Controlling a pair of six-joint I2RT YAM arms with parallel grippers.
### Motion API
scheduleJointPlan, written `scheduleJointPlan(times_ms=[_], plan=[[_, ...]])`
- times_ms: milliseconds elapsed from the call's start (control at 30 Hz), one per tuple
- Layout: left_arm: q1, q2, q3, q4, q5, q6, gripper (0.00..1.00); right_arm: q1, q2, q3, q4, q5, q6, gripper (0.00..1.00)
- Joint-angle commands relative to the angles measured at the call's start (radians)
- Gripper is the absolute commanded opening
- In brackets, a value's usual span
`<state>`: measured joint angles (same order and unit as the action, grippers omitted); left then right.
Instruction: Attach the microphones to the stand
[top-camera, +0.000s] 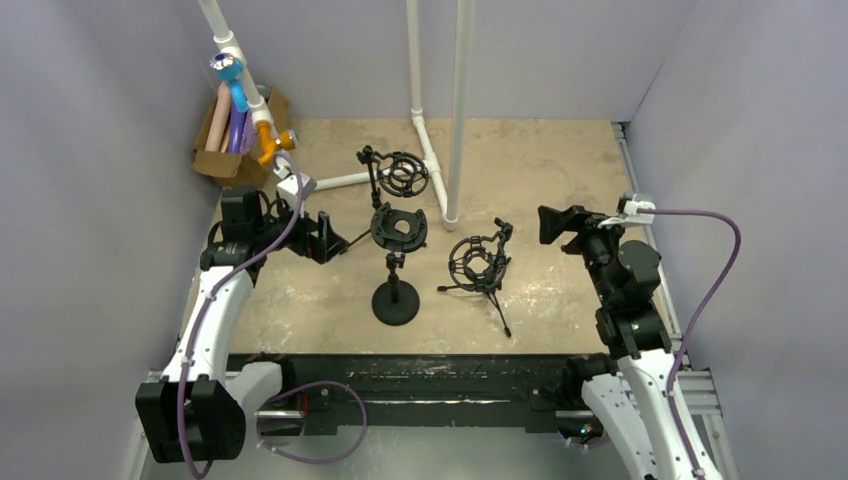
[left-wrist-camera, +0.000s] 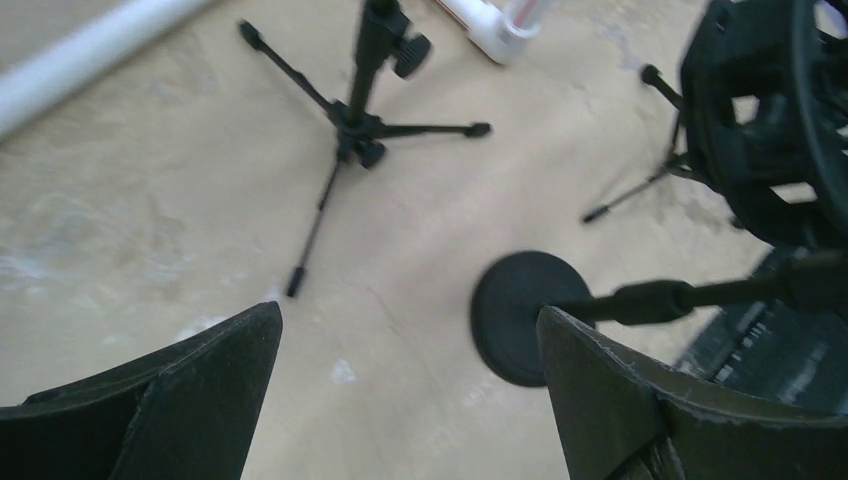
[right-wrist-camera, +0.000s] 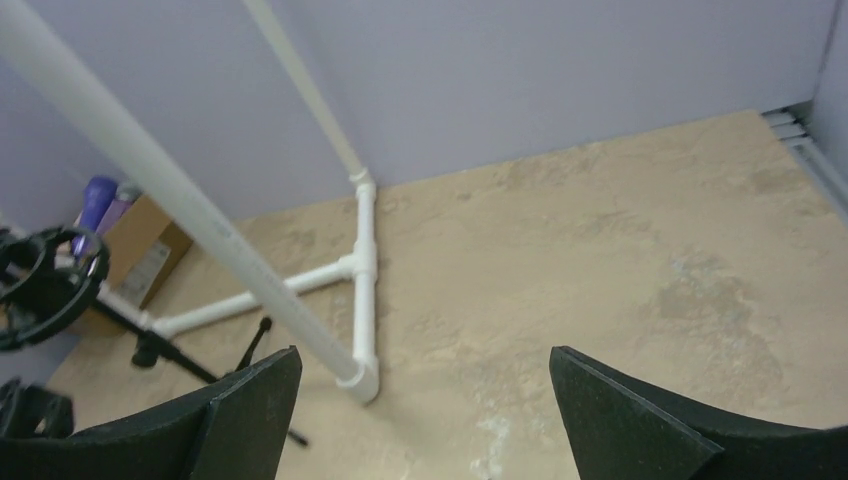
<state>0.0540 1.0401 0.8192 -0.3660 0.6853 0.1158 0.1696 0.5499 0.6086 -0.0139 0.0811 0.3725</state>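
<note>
Standing in a box (top-camera: 215, 160), microphones (top-camera: 235, 115) sit apart from left gripper (top-camera: 340, 240) and right gripper (top-camera: 552, 222), both gaping.

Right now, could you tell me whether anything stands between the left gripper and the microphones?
Yes: the slanted white pipe with its orange fitting runs along the box on the side toward the open left gripper, which points away from the microphones, toward the round-base stand.

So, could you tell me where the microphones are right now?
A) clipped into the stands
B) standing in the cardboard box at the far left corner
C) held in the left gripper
B: the microphones stick up out of the cardboard box, and the left gripper is open and empty.
</note>
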Motion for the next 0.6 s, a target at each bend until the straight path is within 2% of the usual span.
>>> scheduleJointPlan(times_ms=[0,133,233,467,567], plan=[[0.003,-0.04,0.057,-0.235,0.212,0.03,1.0,0.005,-0.021,0.099,-0.305,-0.243,-0.06,0.99],[0.001,-0.036,0.088,-0.256,0.238,0.079,1.0,0.022,-0.009,0.115,-0.333,-0.348,-0.078,0.96],[-0.008,-0.005,0.12,-0.266,0.244,0.084,1.0,0.054,0.05,0.161,-0.402,-0.36,-0.093,0.93],[-0.044,0.056,0.145,-0.22,0.242,0.063,1.0,0.197,0.09,0.162,-0.423,-0.35,-0.113,0.87],[-0.047,0.072,0.166,-0.244,0.253,0.086,1.0,0.262,0.114,0.149,-0.398,-0.284,-0.105,0.86]])
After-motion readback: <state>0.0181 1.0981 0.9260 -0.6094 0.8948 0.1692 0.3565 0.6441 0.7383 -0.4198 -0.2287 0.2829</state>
